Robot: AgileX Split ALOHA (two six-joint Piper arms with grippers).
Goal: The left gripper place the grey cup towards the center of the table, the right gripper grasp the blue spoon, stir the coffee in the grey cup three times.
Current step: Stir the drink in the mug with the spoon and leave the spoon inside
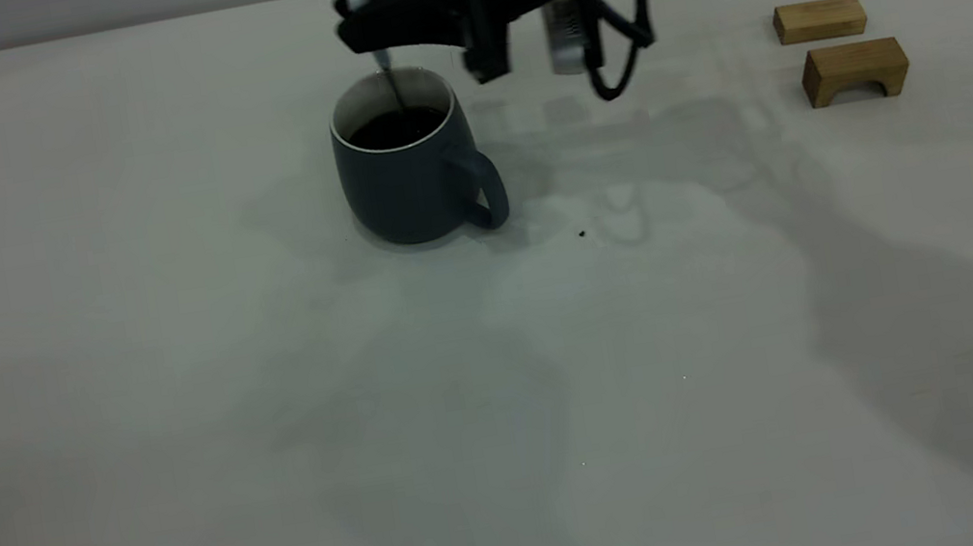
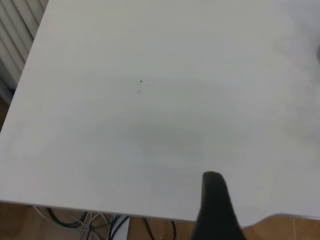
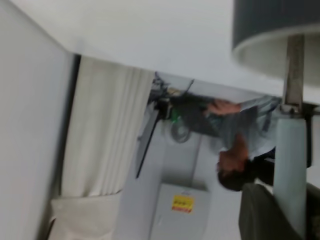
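No legible writing on the task items. Rounded matte slate-grey cup (image 1: 409, 168) with white interior, loop handle at 4 o'clock, sits upright on the off-white matte desk (image 1: 176, 410), slightly up-left of centre. Near-black coffee (image 1: 395, 127) inside. Right gripper (image 1: 356, 15) above the cup at 12 o'clock, clamped on the pale-blue-handled metal spoon (image 1: 385, 64), spoon vertical, tip in the coffee. Two tan wooden blocks (image 1: 841, 46) at 2 o'clock. Left gripper (image 2: 215, 205): over bare desk edge, can't tell its state.
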